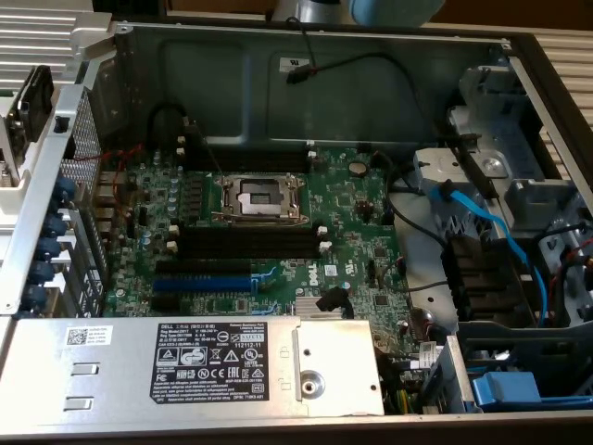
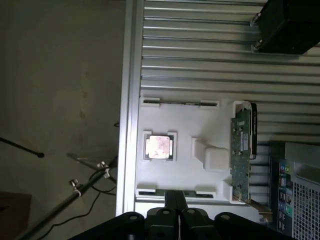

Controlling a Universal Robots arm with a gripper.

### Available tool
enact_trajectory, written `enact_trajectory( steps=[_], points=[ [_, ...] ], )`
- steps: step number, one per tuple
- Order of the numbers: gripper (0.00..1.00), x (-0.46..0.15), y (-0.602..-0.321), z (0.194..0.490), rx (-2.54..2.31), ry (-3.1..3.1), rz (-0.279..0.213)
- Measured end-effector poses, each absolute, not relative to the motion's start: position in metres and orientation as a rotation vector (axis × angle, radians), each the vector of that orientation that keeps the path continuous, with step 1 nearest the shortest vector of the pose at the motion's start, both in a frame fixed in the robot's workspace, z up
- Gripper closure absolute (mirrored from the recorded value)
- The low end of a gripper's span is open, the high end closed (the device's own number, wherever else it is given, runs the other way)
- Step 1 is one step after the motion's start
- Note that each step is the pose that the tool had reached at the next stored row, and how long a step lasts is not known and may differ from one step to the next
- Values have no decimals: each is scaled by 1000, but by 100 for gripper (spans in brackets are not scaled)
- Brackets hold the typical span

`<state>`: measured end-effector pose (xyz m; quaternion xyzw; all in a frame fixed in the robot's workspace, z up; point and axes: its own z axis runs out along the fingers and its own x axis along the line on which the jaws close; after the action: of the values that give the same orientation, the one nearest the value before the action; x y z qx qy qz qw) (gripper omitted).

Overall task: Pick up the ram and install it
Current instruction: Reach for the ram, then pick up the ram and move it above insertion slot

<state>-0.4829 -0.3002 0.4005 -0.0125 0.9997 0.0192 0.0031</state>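
Note:
The ram (image 2: 240, 160), a long thin strip, stands on edge in a slot along one side of a white holder tray (image 2: 190, 120). My gripper (image 2: 175, 194) hovers above the tray's edge, its two dark fingers pressed together with nothing between them, well apart from the ram. In the exterior view the open computer case shows the green motherboard (image 1: 352, 213) with black memory slots (image 1: 250, 243) just below the processor socket (image 1: 259, 197) and more black slots (image 1: 246, 159) above it.
A square chip (image 2: 159, 147) sits in the tray's pocket, on a ribbed metal table (image 2: 200, 60). A black box (image 2: 290, 25) and the case corner (image 2: 297, 195) lie near the tray. In the case are a blue slot (image 1: 199, 278), the power supply (image 1: 195, 362) and a blue cable (image 1: 482, 222).

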Motion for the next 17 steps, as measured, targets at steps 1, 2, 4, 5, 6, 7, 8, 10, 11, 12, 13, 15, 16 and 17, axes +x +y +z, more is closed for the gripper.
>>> enact_trajectory(
  steps=[1,2,4,5,6,7,8,10,11,12,13,15,16,17],
  points=[
    [89,-483,-300,401,-39,3135,60],
    [89,-483,-300,401,-39,3135,60],
    [89,-483,-300,401,-39,3135,60],
    [89,-483,-300,401,-39,3135,60],
    [89,-483,-300,401,-39,3135,60],
    [89,-483,-300,401,-39,3135,60],
    [89,-483,-300,401,-39,3135,60],
    [89,-483,-300,401,-39,3135,60],
    [89,-483,-300,401,-39,3135,60],
    [89,-483,-300,401,-39,3135,60],
    [89,-483,-300,401,-39,3135,60],
    [89,-483,-300,401,-40,3135,60],
    [89,-483,-300,401,-59,3135,60],
    [89,-483,-300,401,-89,3134,60]
  ],
)
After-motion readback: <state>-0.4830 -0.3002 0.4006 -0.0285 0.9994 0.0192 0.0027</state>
